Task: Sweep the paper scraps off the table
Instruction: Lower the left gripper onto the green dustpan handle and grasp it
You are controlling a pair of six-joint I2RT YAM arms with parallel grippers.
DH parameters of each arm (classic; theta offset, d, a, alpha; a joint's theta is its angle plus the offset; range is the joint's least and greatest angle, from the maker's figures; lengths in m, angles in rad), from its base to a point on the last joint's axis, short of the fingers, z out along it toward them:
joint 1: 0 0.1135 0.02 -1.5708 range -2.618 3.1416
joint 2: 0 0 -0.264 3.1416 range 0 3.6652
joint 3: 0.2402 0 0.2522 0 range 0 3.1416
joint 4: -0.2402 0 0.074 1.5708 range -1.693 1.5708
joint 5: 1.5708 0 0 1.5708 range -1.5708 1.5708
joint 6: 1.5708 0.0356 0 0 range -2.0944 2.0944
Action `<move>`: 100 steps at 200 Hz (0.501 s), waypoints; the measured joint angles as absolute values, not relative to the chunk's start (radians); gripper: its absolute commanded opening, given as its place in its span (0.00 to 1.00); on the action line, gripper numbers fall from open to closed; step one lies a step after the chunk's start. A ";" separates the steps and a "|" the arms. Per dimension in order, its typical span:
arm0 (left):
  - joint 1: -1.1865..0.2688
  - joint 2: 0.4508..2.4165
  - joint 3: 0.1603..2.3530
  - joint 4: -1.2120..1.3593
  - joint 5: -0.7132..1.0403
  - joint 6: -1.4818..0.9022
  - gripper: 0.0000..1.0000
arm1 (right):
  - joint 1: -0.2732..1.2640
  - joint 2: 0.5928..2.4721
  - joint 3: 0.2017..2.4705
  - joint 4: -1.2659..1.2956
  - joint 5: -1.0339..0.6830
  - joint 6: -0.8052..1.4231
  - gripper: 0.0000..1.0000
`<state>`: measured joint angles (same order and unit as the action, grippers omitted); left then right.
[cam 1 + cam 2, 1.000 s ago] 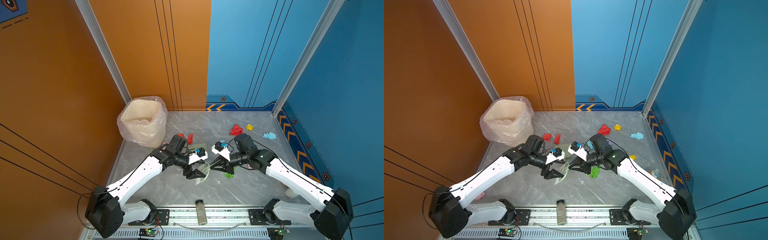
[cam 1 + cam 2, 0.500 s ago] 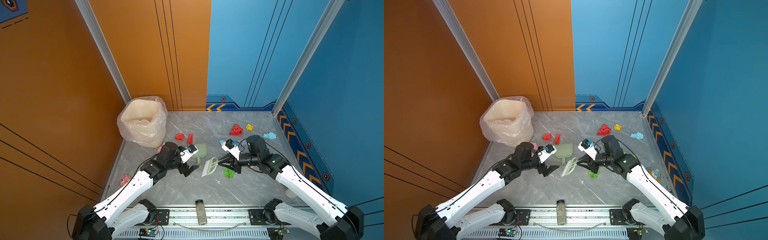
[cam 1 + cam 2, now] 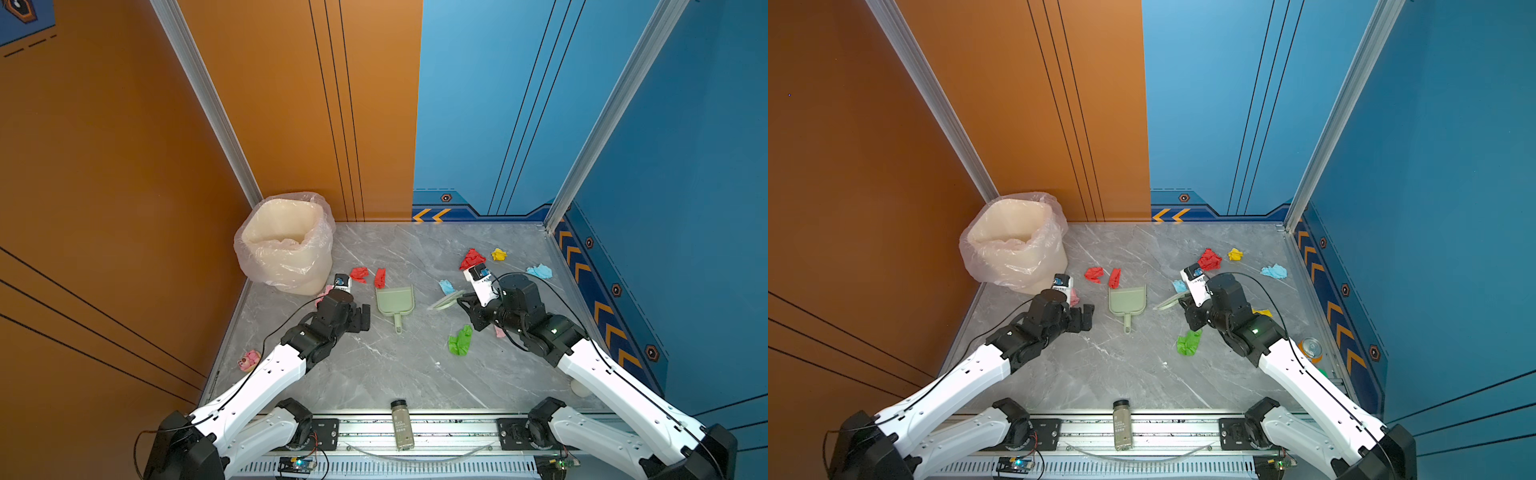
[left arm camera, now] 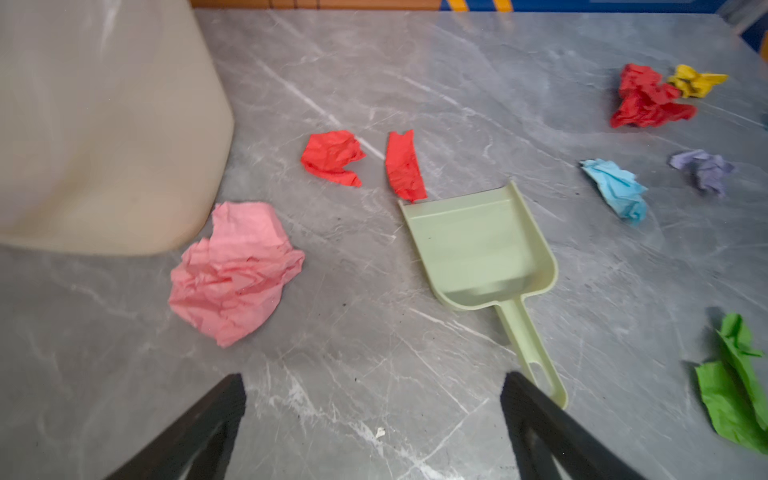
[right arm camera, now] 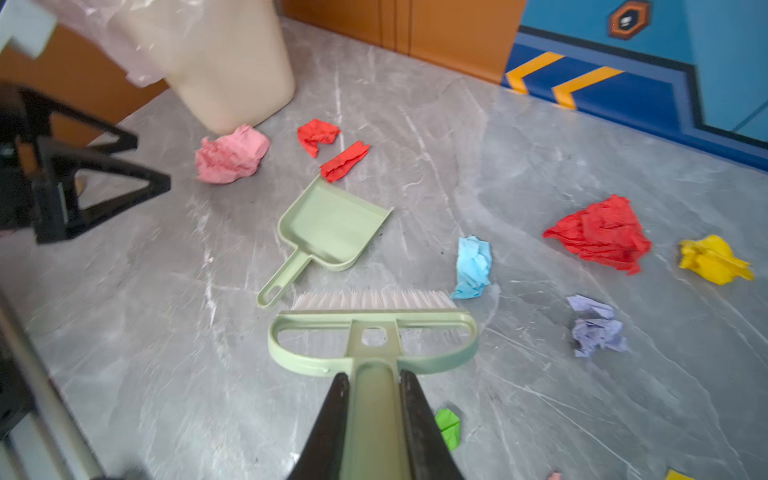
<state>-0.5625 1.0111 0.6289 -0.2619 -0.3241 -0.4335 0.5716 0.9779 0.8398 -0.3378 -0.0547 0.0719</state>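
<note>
- The right pincer point(image 5: 372, 376) is clamped tight on the handle of the pale green brush point(image 5: 372, 319). The white bristles point toward the dustpan point(image 5: 328, 232). Whether they touch the table point(image 3: 395, 374) cannot be told.
- The left pincer point(image 4: 372, 380) has its jaws spread wide and holds nothing. It sits just beside the dustpan handle, on the side of the bin point(image 3: 291, 266).
- The dustpan lies flat on the table with its mouth toward the back wall. A red strip point(image 4: 405, 166) touches one corner of the mouth.
- The paper scraps point(image 3: 471, 258) in view all lie on the table:
- a pink wad point(image 4: 232, 270) against the foot of the bin;
- a red wad point(image 4: 330, 158) near the red strip;
- a light blue wad point(image 5: 471, 268) just beside the bristles;
- a lilac wad point(image 5: 596, 326) and a green wad point(image 3: 460, 340) near the right arm;
- red, yellow and blue wads toward the far right corner.
</note>
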 measured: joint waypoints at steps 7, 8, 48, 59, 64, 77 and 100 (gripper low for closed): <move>-0.577 1.024 0.627 -0.271 -0.353 -0.467 0.98 | 0.579 0.980 0.840 -0.323 -0.010 0.090 0.00; -0.579 1.025 0.627 -0.271 -0.355 -0.470 0.98 | 0.579 0.980 0.840 -0.321 -0.006 0.092 0.00; -0.651 1.138 0.627 -0.289 -0.458 -0.615 0.98 | 0.602 1.030 0.849 -0.282 0.208 0.183 0.00; -0.679 1.171 0.630 -0.290 -0.484 -0.647 0.97 | 0.603 1.046 0.852 -0.265 0.253 0.202 0.00; -0.694 1.185 0.633 -0.292 -0.498 -0.659 0.98 | 0.603 1.053 0.855 -0.256 0.273 0.210 0.00; -0.731 1.223 0.645 -0.298 -0.525 -0.696 0.98 | 0.603 1.076 0.863 -0.229 0.313 0.222 0.00; -0.781 1.278 0.672 -0.296 -0.559 -0.760 0.98 | 0.603 1.126 0.894 -0.198 0.357 0.237 0.00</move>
